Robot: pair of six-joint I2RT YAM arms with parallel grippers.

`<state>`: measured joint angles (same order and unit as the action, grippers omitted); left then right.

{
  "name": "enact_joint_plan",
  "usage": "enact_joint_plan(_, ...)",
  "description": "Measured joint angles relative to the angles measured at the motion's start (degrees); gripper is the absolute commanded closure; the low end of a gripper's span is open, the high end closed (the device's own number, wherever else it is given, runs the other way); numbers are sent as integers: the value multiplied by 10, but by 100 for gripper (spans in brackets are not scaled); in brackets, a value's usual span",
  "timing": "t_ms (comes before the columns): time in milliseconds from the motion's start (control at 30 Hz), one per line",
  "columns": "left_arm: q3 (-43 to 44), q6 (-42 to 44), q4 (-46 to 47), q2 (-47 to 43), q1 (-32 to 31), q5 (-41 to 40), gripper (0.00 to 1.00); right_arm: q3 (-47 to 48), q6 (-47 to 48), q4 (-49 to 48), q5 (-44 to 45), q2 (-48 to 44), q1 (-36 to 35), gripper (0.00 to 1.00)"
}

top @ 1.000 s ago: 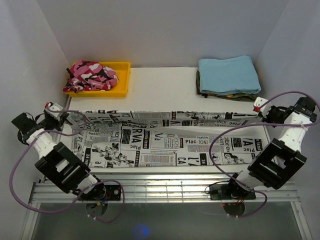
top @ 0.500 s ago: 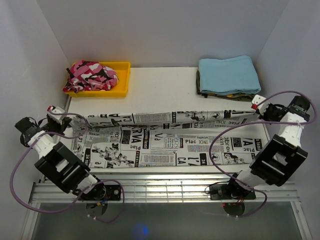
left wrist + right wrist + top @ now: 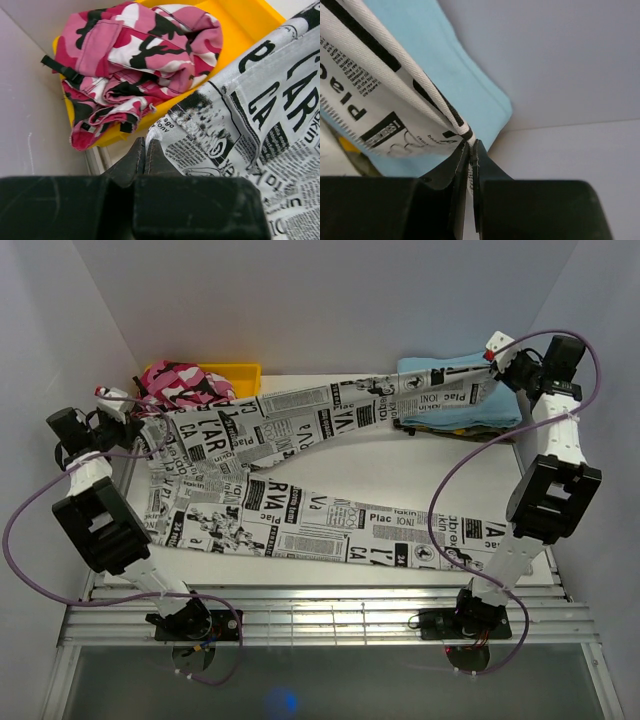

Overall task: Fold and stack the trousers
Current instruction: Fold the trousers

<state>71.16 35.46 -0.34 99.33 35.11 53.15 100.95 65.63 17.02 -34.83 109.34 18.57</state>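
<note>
The trousers (image 3: 300, 510), white with black newspaper print, lie spread across the table, their far layer lifted into a taut band between the two grippers. My left gripper (image 3: 135, 412) is shut on the trousers' left corner (image 3: 165, 131), raised beside the yellow tray. My right gripper (image 3: 487, 353) is shut on the trousers' right hem (image 3: 425, 95), held up over the light blue cloth. The lower layer stays flat on the table.
A yellow tray (image 3: 245, 372) at the back left holds the pink camouflage garment (image 3: 185, 388), also in the left wrist view (image 3: 135, 60). A light blue folded cloth (image 3: 470, 405) lies on a darker pile at the back right. White walls close both sides.
Both grippers have moved toward the back, the right one also rising, lifting the trousers' far edge off the table into a stretched band. The right gripper now hangs over the blue cloth.
</note>
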Motion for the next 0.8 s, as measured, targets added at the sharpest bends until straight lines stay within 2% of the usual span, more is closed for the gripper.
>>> enact_joint_plan(233, 3, -84, 55, 21, 3, -26, 100, -1, -67, -160, 37, 2, -52, 92)
enact_joint_plan(500, -80, -120, 91, 19, 8, -74, 100, 11, -121, -328, 102, 25, -108, 92)
enact_joint_plan(700, -108, -120, 102, 15, 17, -85, 100, 14, -161, -344, 118, 23, -127, 92)
enact_joint_plan(800, -98, -127, 106, 14, 22, -82, 100, -24, -166, -322, 97, -14, -112, 92)
